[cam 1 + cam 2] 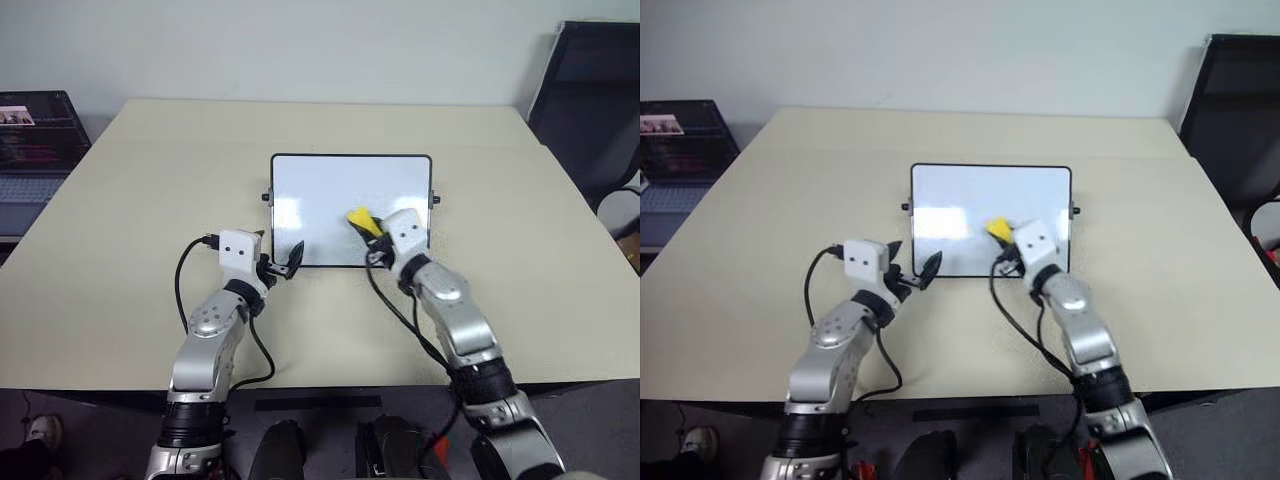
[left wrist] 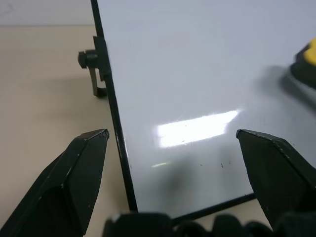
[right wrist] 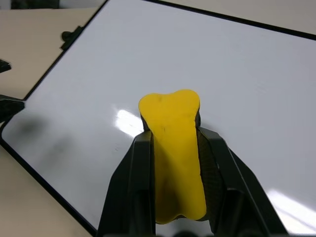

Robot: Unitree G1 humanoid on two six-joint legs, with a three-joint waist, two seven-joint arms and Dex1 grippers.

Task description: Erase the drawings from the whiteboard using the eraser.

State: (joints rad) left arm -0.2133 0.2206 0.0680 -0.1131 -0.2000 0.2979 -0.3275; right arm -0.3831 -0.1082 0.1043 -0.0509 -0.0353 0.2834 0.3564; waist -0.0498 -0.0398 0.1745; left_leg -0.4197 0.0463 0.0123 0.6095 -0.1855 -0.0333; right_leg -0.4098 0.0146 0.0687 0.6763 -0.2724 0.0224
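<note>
While the right gripper [image 3: 173,148] squeezes the yellow eraser [image 3: 173,148] tight between its two black fingers, it holds it over the right part of the whiteboard [image 1: 330,190]. The whiteboard stands up in the middle of the tan table [image 1: 120,260], with little black knobs on its short sides. The left gripper [image 1: 283,266] waits at the lower left corner of the board with its fingers spread apart and nothing in them; one finger is over the table and the other is over the white part. The board looks almost all white now. I can see no clear drawings on it, just some tiny dark specks near the bottom edge in the left wrist view. So the rubbing step looks close to finished, I think. Next, the eraser would need to press flat on the board and slide over any specks that are left, while the left gripper keeps the board from sliding.
</note>
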